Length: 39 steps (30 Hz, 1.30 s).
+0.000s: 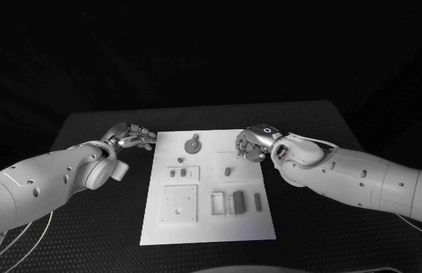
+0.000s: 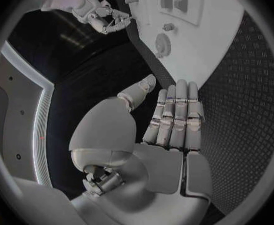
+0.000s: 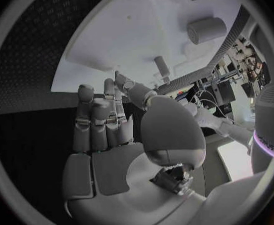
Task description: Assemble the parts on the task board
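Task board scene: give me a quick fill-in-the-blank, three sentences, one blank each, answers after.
1. The task board lies on a table whose colour is ____.
2. The left hand sits at the board's far-left corner and holds ____.
3. The round gear-like part lies nearer the board's ____ edge than the robot's body.

Missing words: black; nothing; far

The black table (image 1: 325, 236) carries the white task board (image 1: 207, 227), lying flat at its middle.
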Tool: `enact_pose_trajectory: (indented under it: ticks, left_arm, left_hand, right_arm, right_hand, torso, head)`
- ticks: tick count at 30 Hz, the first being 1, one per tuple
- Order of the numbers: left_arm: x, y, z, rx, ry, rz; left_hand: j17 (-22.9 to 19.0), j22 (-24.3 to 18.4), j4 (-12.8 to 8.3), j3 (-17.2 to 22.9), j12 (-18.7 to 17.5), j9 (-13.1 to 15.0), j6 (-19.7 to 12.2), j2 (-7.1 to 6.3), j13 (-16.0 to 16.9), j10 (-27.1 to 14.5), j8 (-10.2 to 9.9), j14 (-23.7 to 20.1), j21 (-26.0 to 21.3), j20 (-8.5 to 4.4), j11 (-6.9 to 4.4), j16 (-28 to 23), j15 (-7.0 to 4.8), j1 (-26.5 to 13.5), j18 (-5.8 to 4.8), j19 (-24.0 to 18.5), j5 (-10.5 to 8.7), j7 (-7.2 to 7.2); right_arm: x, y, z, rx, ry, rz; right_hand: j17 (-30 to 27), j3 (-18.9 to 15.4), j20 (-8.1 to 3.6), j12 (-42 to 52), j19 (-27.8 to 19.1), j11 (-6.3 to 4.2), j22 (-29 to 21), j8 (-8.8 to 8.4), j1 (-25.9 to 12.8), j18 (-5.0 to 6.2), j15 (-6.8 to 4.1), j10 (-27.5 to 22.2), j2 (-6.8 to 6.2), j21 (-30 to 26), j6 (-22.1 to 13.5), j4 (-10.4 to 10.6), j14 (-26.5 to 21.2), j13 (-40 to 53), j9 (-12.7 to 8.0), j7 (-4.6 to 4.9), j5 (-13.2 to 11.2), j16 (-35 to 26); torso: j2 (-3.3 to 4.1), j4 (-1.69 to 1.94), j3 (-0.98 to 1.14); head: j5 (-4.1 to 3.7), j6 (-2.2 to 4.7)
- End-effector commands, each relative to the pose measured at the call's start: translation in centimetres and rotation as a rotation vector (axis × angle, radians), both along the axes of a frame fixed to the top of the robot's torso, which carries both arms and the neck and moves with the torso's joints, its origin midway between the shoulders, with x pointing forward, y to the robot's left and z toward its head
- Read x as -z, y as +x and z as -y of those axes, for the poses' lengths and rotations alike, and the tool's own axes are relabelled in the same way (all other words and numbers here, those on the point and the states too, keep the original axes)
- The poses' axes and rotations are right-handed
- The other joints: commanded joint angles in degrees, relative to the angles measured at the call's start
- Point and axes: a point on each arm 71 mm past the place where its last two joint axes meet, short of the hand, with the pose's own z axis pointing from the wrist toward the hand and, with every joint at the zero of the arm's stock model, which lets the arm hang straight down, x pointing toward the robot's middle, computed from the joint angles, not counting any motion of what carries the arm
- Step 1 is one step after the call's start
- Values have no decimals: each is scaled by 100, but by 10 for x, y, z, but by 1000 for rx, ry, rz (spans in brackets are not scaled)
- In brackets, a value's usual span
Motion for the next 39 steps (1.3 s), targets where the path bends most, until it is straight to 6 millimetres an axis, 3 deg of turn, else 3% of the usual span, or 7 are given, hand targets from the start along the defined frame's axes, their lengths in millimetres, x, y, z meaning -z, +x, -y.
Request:
enact_pose_trajectory:
  ticks: [1, 8, 14, 22, 31, 39]
  left_arm:
    - [-1, 0, 2, 10, -11, -1]
    - [-1, 0, 3, 11, -12, -1]
    - [-1, 0, 3, 9, -12, 3]
    - [-1, 1, 1, -4, -16, 6]
    - [-2, 2, 2, -10, -20, 9]
    - [-2, 5, 1, -22, -24, 10]
  left_hand:
    - [6, -8, 3, -39, -15, 2, -35, 21, -8, -24, -4, 13, -27, -43, -1, -32, 27, 45, -56, 1, -16, -5]
    - [10, -10, 3, -42, -15, 1, -36, 19, -9, -25, -5, 13, -30, -43, 0, -36, 27, 47, -57, 2, -16, -4]
    - [14, -11, 3, -43, -14, 1, -38, 19, -10, -26, -5, 14, -33, -43, 1, -40, 27, 48, -58, 4, -16, -3]
    - [19, -13, 3, -46, -14, 1, -38, 16, -12, -27, -4, 16, -36, -44, 1, -45, 27, 49, -59, 5, -16, -3]
    - [24, -15, 3, -49, -13, 1, -38, 12, -13, -27, -3, 17, -40, -44, 1, -51, 27, 53, -59, 7, -16, -3]
    - [30, -16, 4, -52, -11, 1, -37, 11, -14, -27, -2, 18, -43, -44, 1, -56, 27, 54, -60, 9, -16, -3]
  right_arm:
    - [-4, -1, -3, 4, 24, -23]
    - [-13, -6, -12, -18, 50, -17]
    - [-17, -12, -25, -50, 68, -17]
    - [-23, -25, -56, -132, 90, -11]
    - [-31, -39, -92, -232, 93, 16]
    - [-24, -53, -124, -319, 74, 8]
  right_hand:
    - [8, 33, -20, 7, 23, -1, 100, 24, -65, 81, -46, 45, 12, 28, 31, -1, -6, 4, -3, 6, -1, 18]
    - [8, 34, -20, 4, 24, -1, 99, 24, -69, 80, -47, 45, 14, 28, 29, -1, -6, 5, -2, 6, -1, 18]
    - [8, 35, -21, 1, 24, -1, 99, 24, -71, 81, -47, 46, 16, 27, 28, -3, -6, 6, -1, 6, 0, 17]
    - [9, 37, -23, -2, 25, -2, 98, 24, -73, 81, -48, 46, 20, 26, 26, -5, -7, 8, 0, 6, 0, 16]
    - [9, 40, -24, -6, 25, -3, 97, 24, -74, 80, -49, 46, 22, 25, 25, -9, -8, 9, 2, 6, 0, 15]
    - [10, 42, -26, -9, 25, -3, 97, 25, -75, 81, -49, 47, 25, 25, 24, -13, -8, 11, 3, 6, 0, 14]
  torso:
    - [2, -8, -2]
    - [0, -2, -4]
    - [-1, 4, -6]
    - [-1, -1, -5]
    - [-4, -5, -9]
    - [-13, -13, -12]
  head:
    - [8, 6]
    - [10, 10]
    - [77, 19]
    - [258, 10]
    - [408, -14]
    - [554, -11]
